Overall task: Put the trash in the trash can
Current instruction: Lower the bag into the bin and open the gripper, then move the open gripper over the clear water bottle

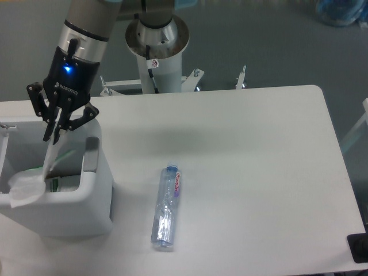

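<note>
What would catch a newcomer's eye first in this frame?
The black gripper with its blue light hangs over the white trash can at the table's left edge, a crumpled clear wrapper trailing from its fingertips into the can. Next, the flattened bottle with the blue cap lies alone on the white table, right of the can.

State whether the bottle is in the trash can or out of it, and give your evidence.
Out. The bottle lies flat on the table, to the right of the trash can and apart from it, blue cap pointing away from the camera.
</note>
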